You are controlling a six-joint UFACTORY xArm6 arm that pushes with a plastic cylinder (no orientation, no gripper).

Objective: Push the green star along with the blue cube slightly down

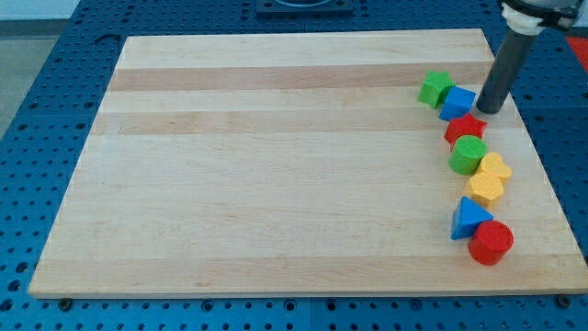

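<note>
Overhead, a pale wooden surface (276, 165) sits on a blue pegboard, and a chain of small blocks runs down its 3 o'clock edge. The arm carries no hand, only a dark rod, so nothing is grasped or released. My tip (487, 110) rests just beside the blue cube (457, 103), at the cube's 3 o'clock; whether they touch is hard to tell. The green star (435, 88) sits at the cube's 10 o'clock, touching it.

Directly at the cube's 6 o'clock lies a red star (465, 128), then a green cylinder (469, 154), two yellow blocks (489, 178), a blue triangle (469, 219) and a red cylinder (491, 243).

The risk, as I judge it: from this side, a push would send the cube toward 9 o'clock rather than down, and could separate it from the green star. A downward shove would also press the pair into the red star and disturb the whole chain.
</note>
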